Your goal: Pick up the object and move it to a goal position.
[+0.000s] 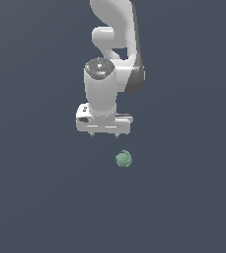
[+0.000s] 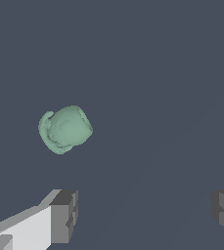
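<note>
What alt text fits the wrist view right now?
A small mint-green blob lies on a plain dark surface, apart from the open gripper, whose two jaws stand wide apart with nothing between them. The blob sits off to one side of the gap.

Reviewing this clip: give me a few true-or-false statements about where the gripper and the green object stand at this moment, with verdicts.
1. The gripper is open with nothing between its fingers. True.
2. The mint-green object is clamped in the gripper. False: it lies free, apart from the fingers, as the wrist view shows.
3. In the exterior view, the object sits below the gripper and toward that view's right. True.
4. Two green objects are in the scene. False: only one shows in either view.
5. The object is much smaller than the gripper. True.
</note>
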Robot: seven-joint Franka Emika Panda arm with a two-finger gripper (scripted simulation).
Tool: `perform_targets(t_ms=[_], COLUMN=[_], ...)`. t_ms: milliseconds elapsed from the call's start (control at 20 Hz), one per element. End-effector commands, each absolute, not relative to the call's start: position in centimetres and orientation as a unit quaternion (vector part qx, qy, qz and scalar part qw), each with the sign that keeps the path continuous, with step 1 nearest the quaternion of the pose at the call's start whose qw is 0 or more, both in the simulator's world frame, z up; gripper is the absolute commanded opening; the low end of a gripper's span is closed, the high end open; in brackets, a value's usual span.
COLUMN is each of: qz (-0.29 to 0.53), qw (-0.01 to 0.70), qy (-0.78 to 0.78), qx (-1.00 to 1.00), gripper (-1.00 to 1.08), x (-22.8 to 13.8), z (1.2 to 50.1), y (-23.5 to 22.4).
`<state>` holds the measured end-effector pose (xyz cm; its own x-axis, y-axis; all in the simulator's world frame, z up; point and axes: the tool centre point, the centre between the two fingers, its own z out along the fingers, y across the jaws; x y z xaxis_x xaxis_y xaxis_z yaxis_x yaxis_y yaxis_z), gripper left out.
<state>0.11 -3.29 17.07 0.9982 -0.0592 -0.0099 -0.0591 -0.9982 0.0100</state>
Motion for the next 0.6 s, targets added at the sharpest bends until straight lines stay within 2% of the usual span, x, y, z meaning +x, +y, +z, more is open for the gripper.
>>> perform_targets(t_ms=[0,550], qz=[-0.005,-0.012], qw=[0.005,0.005], qy=[-0.03,0.001], qx=[1.0,1.0], gripper=[1.0,1.0], x=[0.1,0.3], z=[17.1,17.1], y=[-3.3,-2.1])
